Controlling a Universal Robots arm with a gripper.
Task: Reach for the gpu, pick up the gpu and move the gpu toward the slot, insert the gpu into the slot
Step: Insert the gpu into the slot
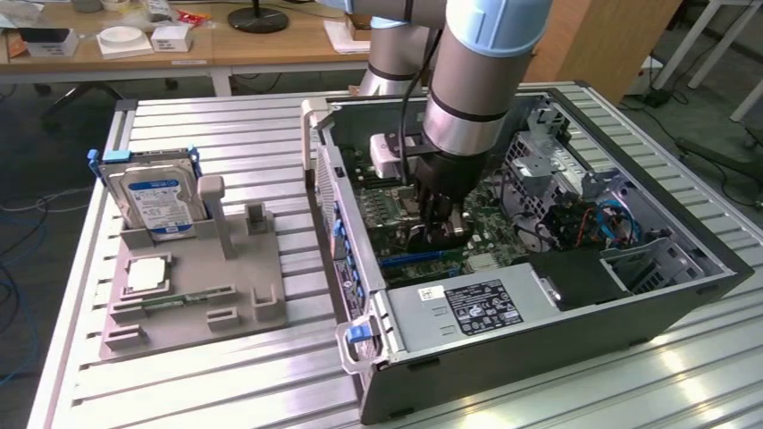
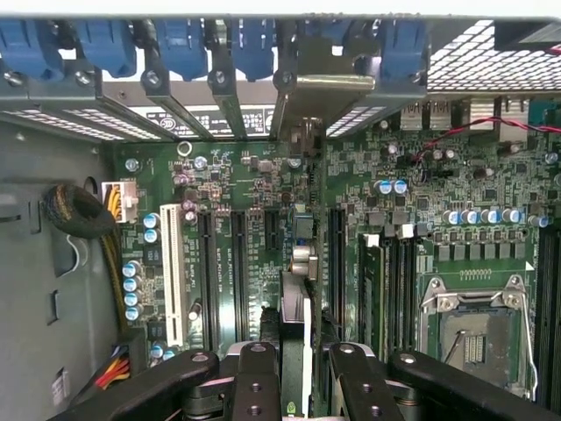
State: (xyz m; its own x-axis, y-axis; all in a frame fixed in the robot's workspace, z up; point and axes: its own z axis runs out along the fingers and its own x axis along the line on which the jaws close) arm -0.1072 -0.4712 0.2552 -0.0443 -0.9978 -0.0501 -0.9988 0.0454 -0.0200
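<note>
Currently hand (image 2: 302,373) pinches the thin flat gpu (image 2: 296,303) edge-on, low center of frame, over the green motherboard's (image 2: 245,189) long black slot (image 2: 308,263). Exterior view adds the grey ribbed counter (image 1: 214,125).

Ribbed aluminium table (image 1: 214,375), open computer case (image 1: 620,304) toward the exterior view's right, grey parts holder (image 1: 245,295) toward its left, well apart.

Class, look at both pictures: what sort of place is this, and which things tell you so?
Probably a robotics lab or workshop: a robot arm reaches into an open PC case on a slatted metal bench, with cluttered desks behind.
</note>
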